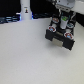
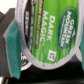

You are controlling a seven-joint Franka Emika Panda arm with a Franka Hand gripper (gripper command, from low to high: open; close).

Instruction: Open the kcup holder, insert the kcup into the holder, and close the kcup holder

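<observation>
In the wrist view the kcup point(image 2: 47, 32) fills the frame, showing a green lid with a pale rim and the words "Dark Magic". It is clamped between teal fingers point(image 2: 11, 50), so my gripper point(image 2: 45, 47) is shut on it. From outside, my gripper point(image 1: 64, 11) hangs at the upper right and holds the kcup point(image 1: 64, 20) just above the black kcup holder point(image 1: 54, 35). The holder's top side shows round pod slots. Whether the pod touches a slot cannot be told.
Red-and-white pods point(image 1: 55, 21) point(image 1: 71, 25) point(image 1: 68, 34) sit in the holder around the held pod. A tall white bottle-shaped object point(image 1: 25, 10) stands at the back, toward the exterior view's left. The white table point(image 1: 25, 55) stretches out in front.
</observation>
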